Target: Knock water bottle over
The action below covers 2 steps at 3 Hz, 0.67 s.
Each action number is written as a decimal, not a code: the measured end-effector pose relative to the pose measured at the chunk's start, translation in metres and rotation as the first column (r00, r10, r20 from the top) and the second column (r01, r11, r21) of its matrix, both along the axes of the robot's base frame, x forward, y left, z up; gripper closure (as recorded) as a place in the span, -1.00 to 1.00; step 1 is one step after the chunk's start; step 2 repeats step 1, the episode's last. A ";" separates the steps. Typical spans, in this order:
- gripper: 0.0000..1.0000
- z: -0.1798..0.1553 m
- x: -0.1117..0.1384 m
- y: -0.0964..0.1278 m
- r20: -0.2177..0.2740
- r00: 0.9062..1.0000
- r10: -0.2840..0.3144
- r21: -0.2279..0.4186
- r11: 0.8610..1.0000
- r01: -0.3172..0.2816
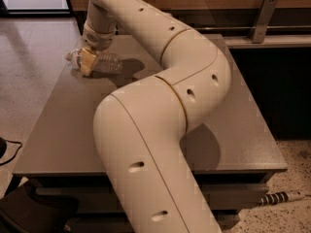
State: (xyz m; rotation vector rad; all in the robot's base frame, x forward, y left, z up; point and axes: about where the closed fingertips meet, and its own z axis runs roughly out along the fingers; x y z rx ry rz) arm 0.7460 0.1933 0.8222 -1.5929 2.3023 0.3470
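Status: task looks basically done. The water bottle point(109, 63) is lying on its side on the tabletop point(58, 130), not upright. As far as I can judge, nothing is left of the knock itself. What's left is prob. just getting the gripper point(87, 62) away w/o sending the bottle rolling.

Where: far-left part of the tabletop, near the left edge. Long axis runs approx. left-right, w/ the narrower neck end point(71, 57) pointing left and the base to the right.

Gripper: sits at the far left, right on top of the bottle's left half, and its tan tip hides that section. Looks to be touching the bottle, but can't tell if the gripper is apart, together or clamped on it.

Arm point(160, 130): big cream arm fills the near and middle of the view, bending up to the far left. It covers much of the tabletop but not the bottle.

Bottle looks:
- clear ribbed plastic, grey tabletop showing thru the body
- label band not made out from here
- fill level: can't tell
- no visible dents or crushing
- lies flat on the surface, soft shadow just to its right

Judgement: round and likely light, so it would roll easily if nudged. The left edge is the risk.
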 end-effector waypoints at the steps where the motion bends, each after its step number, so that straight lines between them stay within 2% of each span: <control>1: -1.00 -0.002 0.000 0.001 -0.002 1.000 0.001 -0.001 1.000 -0.001; 2: -1.00 -0.002 0.000 0.001 -0.002 1.000 0.001 -0.001 1.000 -0.001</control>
